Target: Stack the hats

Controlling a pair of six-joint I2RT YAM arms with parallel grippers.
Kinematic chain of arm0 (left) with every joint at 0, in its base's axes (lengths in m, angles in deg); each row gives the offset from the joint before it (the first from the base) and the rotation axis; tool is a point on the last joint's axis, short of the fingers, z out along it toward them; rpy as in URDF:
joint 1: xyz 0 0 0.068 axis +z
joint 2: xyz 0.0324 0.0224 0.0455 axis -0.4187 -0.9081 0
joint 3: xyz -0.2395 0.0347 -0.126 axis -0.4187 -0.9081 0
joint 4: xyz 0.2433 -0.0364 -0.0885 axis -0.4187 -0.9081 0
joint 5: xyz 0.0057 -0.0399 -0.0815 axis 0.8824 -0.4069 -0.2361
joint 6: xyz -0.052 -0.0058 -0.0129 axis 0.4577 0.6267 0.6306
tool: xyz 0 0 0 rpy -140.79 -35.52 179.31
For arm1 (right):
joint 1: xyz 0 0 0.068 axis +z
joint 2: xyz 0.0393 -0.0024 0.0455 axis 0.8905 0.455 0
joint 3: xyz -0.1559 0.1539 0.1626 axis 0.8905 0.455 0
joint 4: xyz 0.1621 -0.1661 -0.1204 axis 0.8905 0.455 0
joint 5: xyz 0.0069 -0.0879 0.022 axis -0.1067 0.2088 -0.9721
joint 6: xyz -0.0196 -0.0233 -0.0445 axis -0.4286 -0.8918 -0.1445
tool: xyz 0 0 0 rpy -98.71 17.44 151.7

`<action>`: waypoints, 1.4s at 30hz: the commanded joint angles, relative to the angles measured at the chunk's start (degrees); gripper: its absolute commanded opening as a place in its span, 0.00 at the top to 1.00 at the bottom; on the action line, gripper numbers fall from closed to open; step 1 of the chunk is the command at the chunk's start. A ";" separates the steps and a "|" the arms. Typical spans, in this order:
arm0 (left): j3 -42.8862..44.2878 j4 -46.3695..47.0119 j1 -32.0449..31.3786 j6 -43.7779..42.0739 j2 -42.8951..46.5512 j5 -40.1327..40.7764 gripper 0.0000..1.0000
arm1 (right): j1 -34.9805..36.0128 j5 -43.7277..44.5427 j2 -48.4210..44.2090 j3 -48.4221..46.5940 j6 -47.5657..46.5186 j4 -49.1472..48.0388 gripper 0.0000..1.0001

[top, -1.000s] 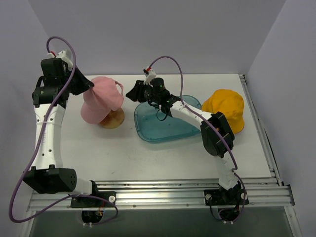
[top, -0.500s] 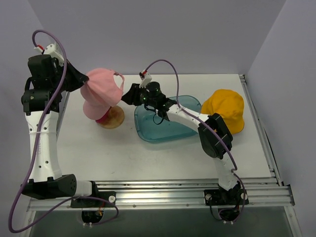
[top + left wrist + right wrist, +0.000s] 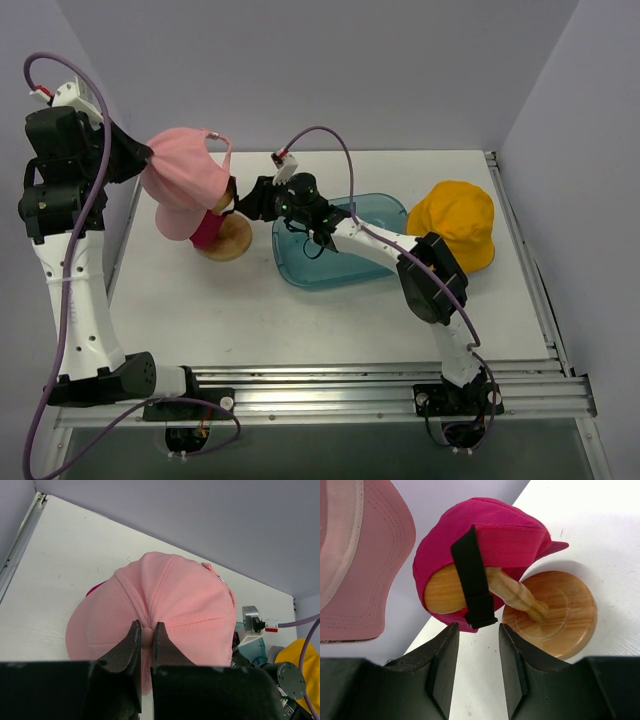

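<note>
left gripper (image 3: 146, 632) pinching a crown fold of the pink hat (image 3: 170, 595), held up at far left | right gripper (image 3: 477, 630) jaws apart, empty, just beside magenta hat (image 3: 505, 535) on wooden stand (image 3: 555, 615) | risk: thin pinch slips (soft cloth); right arm could topple stand | yellow hat (image 3: 460, 220) far right | white table (image 3: 300, 310), pale walls close round

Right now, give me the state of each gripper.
The left gripper is shut on the pink hat.
The right gripper is open and empty, close to the magenta hat.
</note>
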 commanded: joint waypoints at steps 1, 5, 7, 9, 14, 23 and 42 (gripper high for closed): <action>0.13 1.90 1.48 -0.65 2.45 2.34 0.98 | 0.68 -0.25 -1.40 -2.91 -0.17 -4.06 0.66; -0.05 1.73 2.97 -0.56 2.19 1.46 0.98 | 1.21 -0.42 -1.13 -3.18 -0.17 -4.94 0.66; -0.31 1.90 3.59 -0.65 2.10 0.58 0.98 | 1.65 0.27 -0.78 -4.31 -0.61 -4.50 0.66; -0.66 1.99 3.85 -0.74 2.10 0.31 0.98 | 1.92 0.63 0.27 -5.72 -1.05 -2.66 0.66; -2.33 2.60 4.56 -0.92 2.36 -0.12 0.98 | 2.00 3.26 2.03 -8.36 -1.84 0.77 0.67; -3.83 3.84 4.73 -0.74 2.54 -0.74 0.98 | 1.83 8.36 3.97 -10.74 -4.39 7.45 0.73; -4.88 4.71 4.65 -1.97 2.63 -3.55 0.98 | -3.27 6.43 11.25 -19.87 -8.25 15.16 1.00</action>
